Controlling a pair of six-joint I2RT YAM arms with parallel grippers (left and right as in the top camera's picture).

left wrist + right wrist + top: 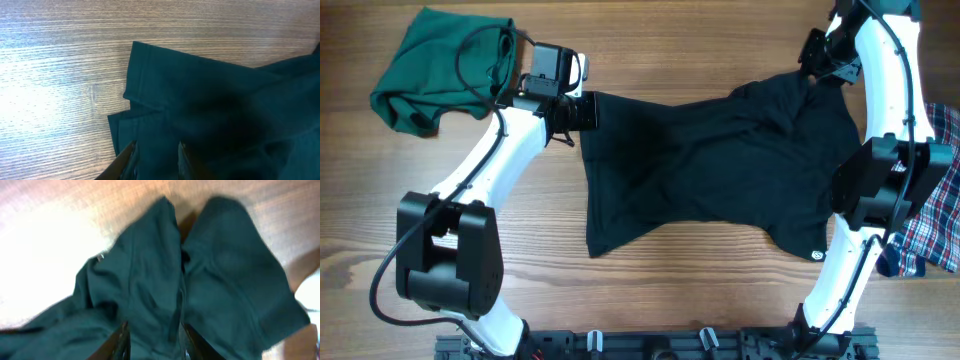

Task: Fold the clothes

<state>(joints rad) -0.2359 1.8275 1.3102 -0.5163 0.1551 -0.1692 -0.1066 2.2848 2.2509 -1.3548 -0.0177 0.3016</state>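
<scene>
**Black top not pinched at either end, fold not started**

The black top (720, 170) lies spread between your two pincers, mostly flat and creased toward the right one. The left pincer (582, 112) is narrow, above the far-left corner, with the rest of the cloth stretching away to its right. The right pincer (817, 72) is narrow too, with nothing between its fingers and the cloth lying below.

Judgement: raise both ends evenly, hold the edge taut, carry it across in one sweep, and don't drag.

A green garment (435, 70) is heaped just behind the left pincer. A plaid garment (938, 225) sits well below the right pincer at the edge of the table (650, 290). The right arm (890, 100) overhangs that side of the top, so watch for a snag.
</scene>
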